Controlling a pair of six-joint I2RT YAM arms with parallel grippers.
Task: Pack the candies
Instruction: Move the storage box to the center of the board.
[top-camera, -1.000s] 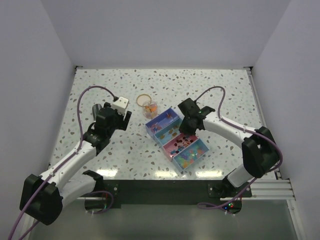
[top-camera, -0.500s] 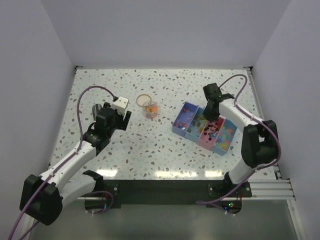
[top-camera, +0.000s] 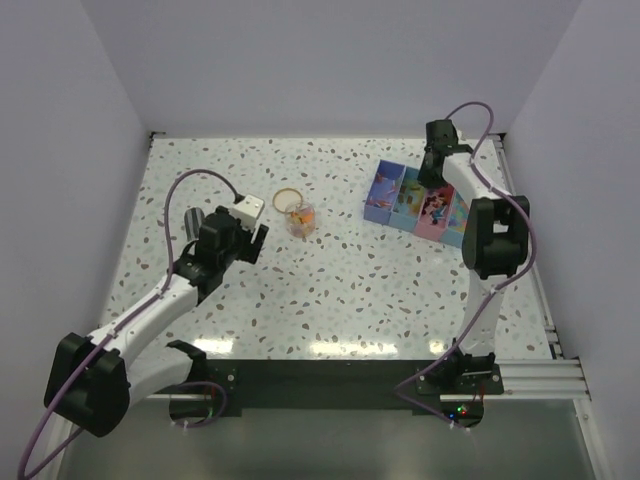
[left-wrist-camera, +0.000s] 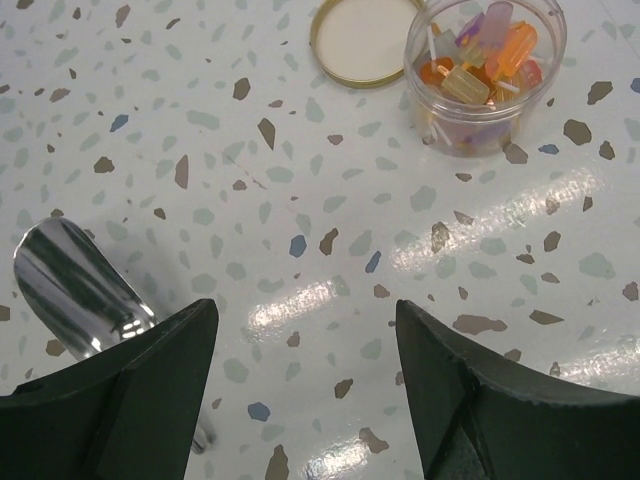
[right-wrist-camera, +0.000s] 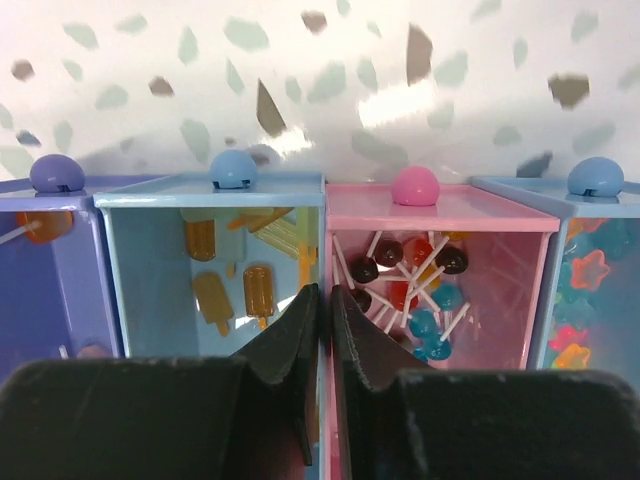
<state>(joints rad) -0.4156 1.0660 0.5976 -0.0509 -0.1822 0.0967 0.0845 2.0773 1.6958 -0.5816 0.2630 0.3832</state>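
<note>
1. My right gripper (right-wrist-camera: 322, 300) is clenched on the candy box (right-wrist-camera: 440, 218). It pinches the thin wall between the light-blue and pink compartments.
2. The box sits well to the right of the clear jar (top-camera: 299, 218) and somewhat farther back on the speckled table (top-camera: 350, 290).
3. Counting away from the jar, the light-blue second compartment holds orange and yellow ice-lolly-shaped candies (right-wrist-camera: 258, 290). The pink third one holds lollipops (right-wrist-camera: 400, 290) in dark, red and blue. The blue one farthest off holds flower-shaped sweets (right-wrist-camera: 590, 270). The purple compartment nearest the jar holds a few orange and pinkish-purple pieces.
4. More candies, orange, purple and yellow, fill the jar itself, which stands open.
5. The tan lid (left-wrist-camera: 365, 28) lies flat just behind the jar, slightly to its left.
6. My left gripper (left-wrist-camera: 300, 330) hangs released, with nothing between the fingers. It is above bare table near the jar, to its left and nearer me.
7. A shiny metal scoop (left-wrist-camera: 75, 285) lies by my left finger, on the side away from the jar.
</note>
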